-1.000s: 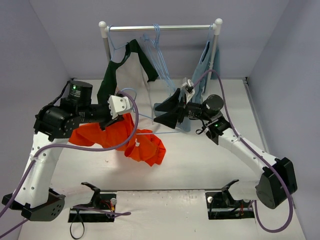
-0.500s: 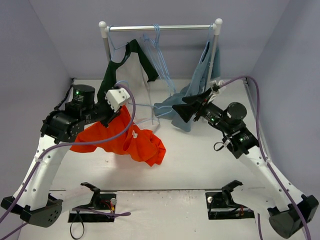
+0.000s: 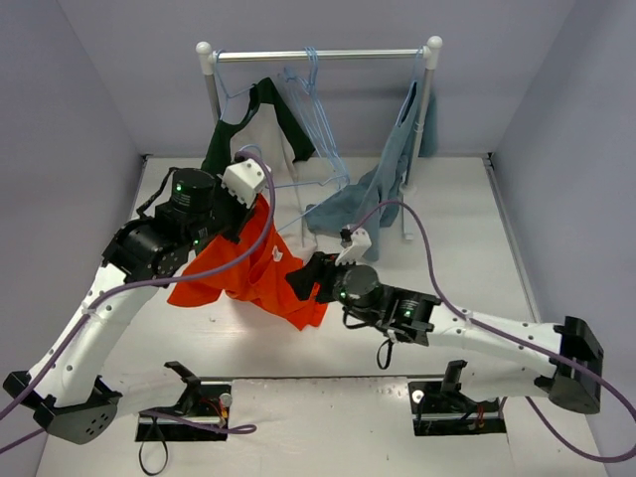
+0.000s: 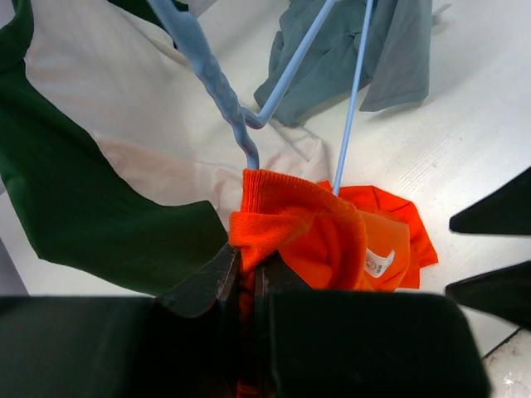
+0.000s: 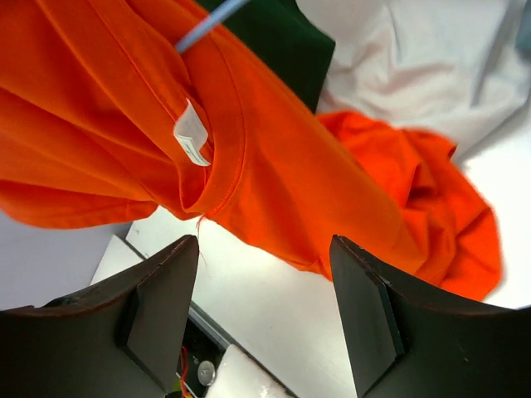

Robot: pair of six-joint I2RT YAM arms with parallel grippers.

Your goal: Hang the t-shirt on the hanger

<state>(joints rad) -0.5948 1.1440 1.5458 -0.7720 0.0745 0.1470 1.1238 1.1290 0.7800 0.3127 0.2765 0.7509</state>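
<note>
A white clothes rack (image 3: 318,56) stands at the far side of the white table (image 3: 477,229). A dark green-and-white garment (image 3: 266,102) hangs near its left end, and a grey-blue garment (image 3: 383,189) hangs by its right post, its lower end bunched on the table. Between them, spare pale-blue hangers (image 3: 314,68) hook over the rail.

Bare table (image 3: 477,229) lies open on the right side and along the near edge. The middle is crowded: the t-shirt (image 3: 248,283) hangs from the left gripper (image 4: 249,265), which pinches its collar, and the hanger (image 4: 217,87) reaches into that collar. The right gripper (image 5: 264,249), jaws apart, sits at the cloth's right side. Behind them, the rack (image 3: 328,56), the green-and-white garment (image 3: 260,104) and the grey-blue garment (image 3: 383,189) block the back.
</note>
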